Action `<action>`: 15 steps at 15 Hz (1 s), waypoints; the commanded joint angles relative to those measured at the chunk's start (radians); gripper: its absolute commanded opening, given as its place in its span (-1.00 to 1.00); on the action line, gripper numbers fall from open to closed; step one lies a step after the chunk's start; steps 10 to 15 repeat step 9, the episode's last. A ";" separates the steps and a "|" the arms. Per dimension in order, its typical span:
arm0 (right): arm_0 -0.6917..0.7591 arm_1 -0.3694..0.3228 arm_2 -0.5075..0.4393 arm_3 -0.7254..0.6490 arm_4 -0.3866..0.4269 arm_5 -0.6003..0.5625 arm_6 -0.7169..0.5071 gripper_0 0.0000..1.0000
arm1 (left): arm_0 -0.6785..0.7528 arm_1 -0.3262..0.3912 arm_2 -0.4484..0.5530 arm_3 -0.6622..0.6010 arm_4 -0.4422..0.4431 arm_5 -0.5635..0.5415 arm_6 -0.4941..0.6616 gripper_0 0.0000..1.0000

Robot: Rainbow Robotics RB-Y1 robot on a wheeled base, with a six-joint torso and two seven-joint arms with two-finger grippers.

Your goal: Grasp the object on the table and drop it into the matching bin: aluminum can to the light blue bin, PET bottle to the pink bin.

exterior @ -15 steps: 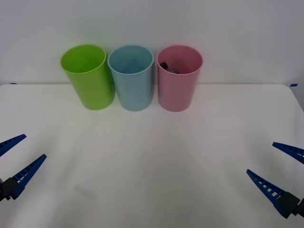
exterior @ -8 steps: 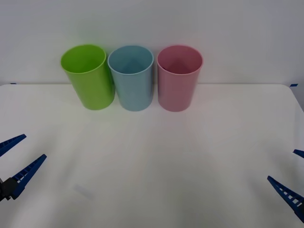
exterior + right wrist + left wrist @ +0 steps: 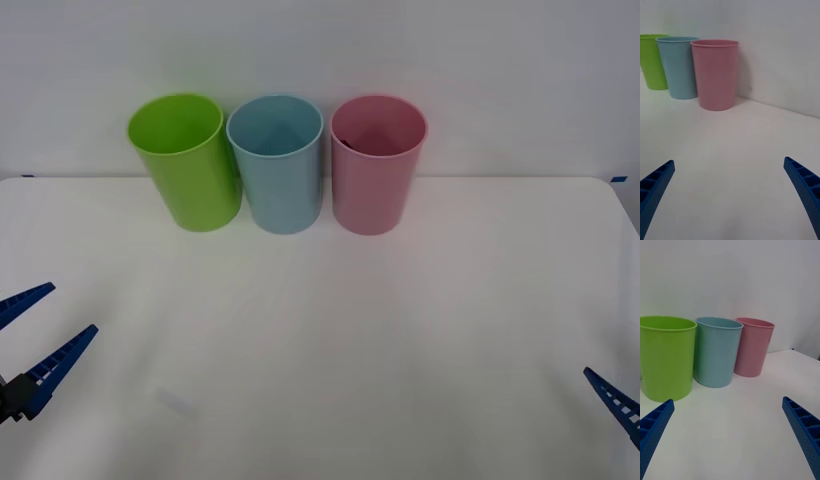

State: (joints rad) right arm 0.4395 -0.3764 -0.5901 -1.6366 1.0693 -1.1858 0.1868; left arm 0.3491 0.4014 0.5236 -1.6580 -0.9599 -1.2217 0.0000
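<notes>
Right gripper [image 3: 730, 195]: fingers spread wide, empty, near right table edge; tall pink plastic bin [image 3: 378, 165] far centre, presumably holding the drop.
Left gripper [image 3: 30, 345]: spread wide, parked near left.

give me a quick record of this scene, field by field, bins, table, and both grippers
bins: green bin, light blue bin, pink bin, upright in a row at the table's far edge
table: white
left gripper: open, low at the near left edge
right gripper: open, near right corner, facing the pink bin
</notes>
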 commanded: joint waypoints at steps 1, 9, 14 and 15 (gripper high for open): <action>-0.004 -0.001 0.010 0.023 -0.012 0.008 0.008 1.00 | 0.000 0.000 0.000 0.000 0.000 0.000 0.000 1.00; -0.002 -0.001 0.030 0.054 -0.019 0.008 0.008 1.00 | 0.000 0.000 0.000 0.000 0.000 0.000 0.000 1.00; -0.002 -0.001 0.030 0.054 -0.019 0.008 0.008 1.00 | 0.000 0.000 0.000 0.000 0.000 0.000 0.000 1.00; -0.002 -0.001 0.030 0.054 -0.019 0.008 0.008 1.00 | 0.000 0.000 0.000 0.000 0.000 0.000 0.000 1.00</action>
